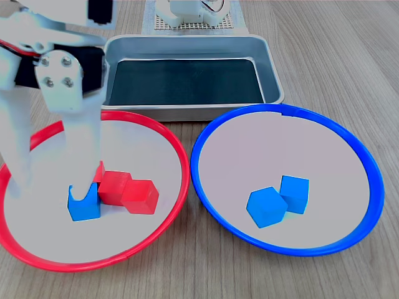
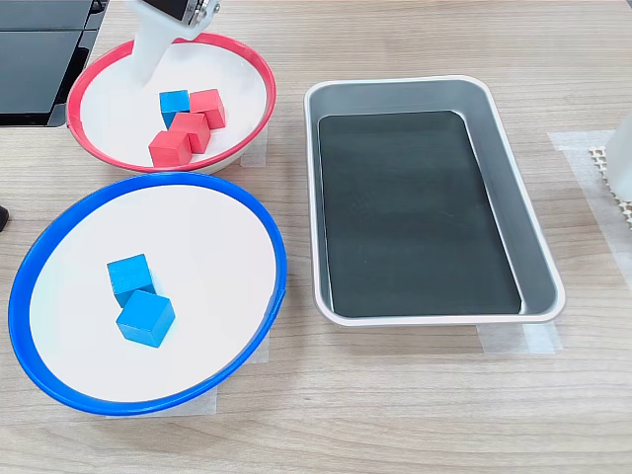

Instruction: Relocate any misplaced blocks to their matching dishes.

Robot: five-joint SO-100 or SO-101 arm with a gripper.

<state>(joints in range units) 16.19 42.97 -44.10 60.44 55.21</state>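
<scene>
1 blue cube sits in the red-rimmed dish touching 2 of the 3 red cubes; the first exterior view shows only 2 of them clearly. the white gripper is over the red-rimmed dish, with 1 finger tip short of the blue cube. the blue-rimmed dish holds 2 blue cubes. a grey metal tray lies on the wood-grain table. the second exterior view alone shows tape under the tray.

A light wood-grain tabletop filled both exterior views under even, soft light. In the second exterior view, a black slatted object sat at the upper left corner, and clear tape patches lay stuck to the wood.
</scene>
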